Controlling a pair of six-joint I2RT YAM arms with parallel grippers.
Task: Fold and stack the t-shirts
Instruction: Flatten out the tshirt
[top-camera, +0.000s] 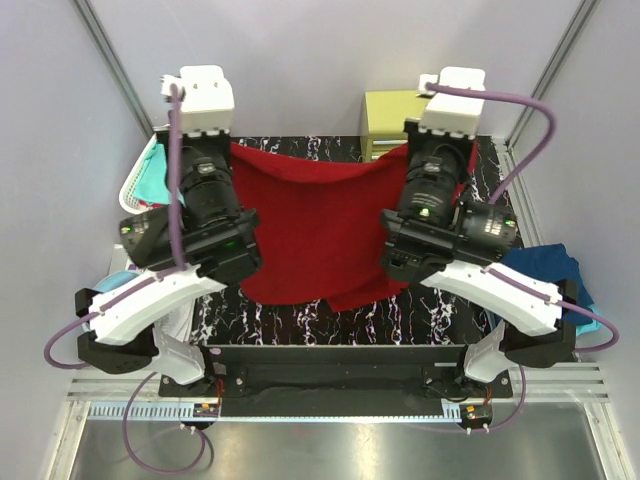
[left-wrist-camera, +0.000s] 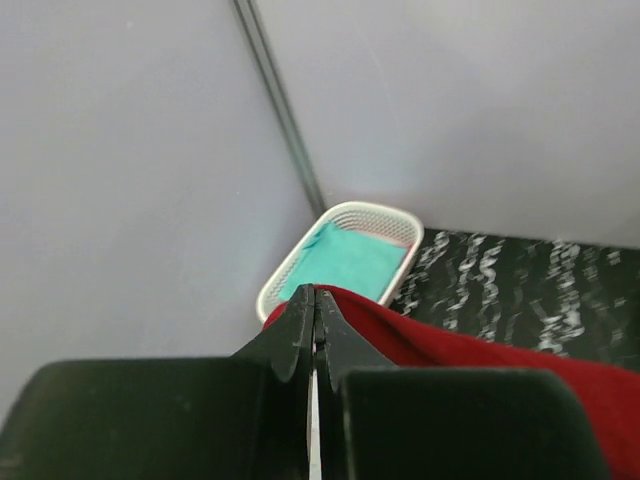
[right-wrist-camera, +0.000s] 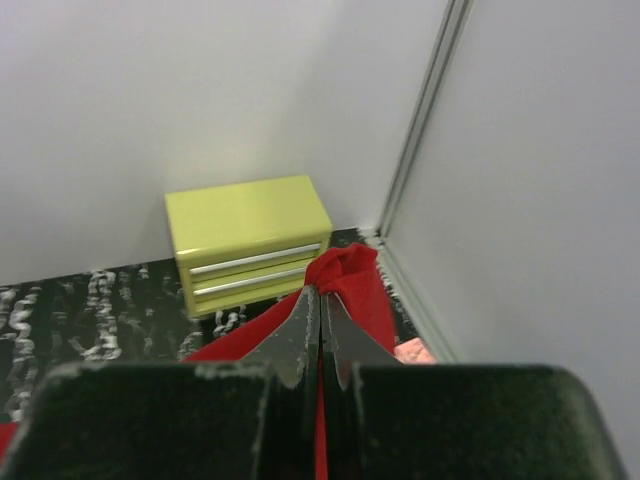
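The dark red t-shirt (top-camera: 320, 225) hangs stretched between my two raised grippers over the black marbled table (top-camera: 330, 322). My left gripper (left-wrist-camera: 315, 292) is shut on its left upper edge; red cloth (left-wrist-camera: 450, 345) trails off to the right of the jaws. My right gripper (right-wrist-camera: 321, 292) is shut on the right upper edge, with a red bunch (right-wrist-camera: 350, 275) sticking out past the tips. A teal t-shirt (left-wrist-camera: 345, 262) lies in the white basket (left-wrist-camera: 285, 275). A navy t-shirt (top-camera: 545, 268) lies at the table's right edge. A light blue one (top-camera: 122, 280) peeks out at the left.
A yellow-green drawer chest (right-wrist-camera: 250, 240) stands at the back right, also visible from above (top-camera: 388, 120). A small pink block (right-wrist-camera: 415, 350) lies near the right wall. The white basket (top-camera: 140, 175) sits at the back left. Grey walls enclose the table.
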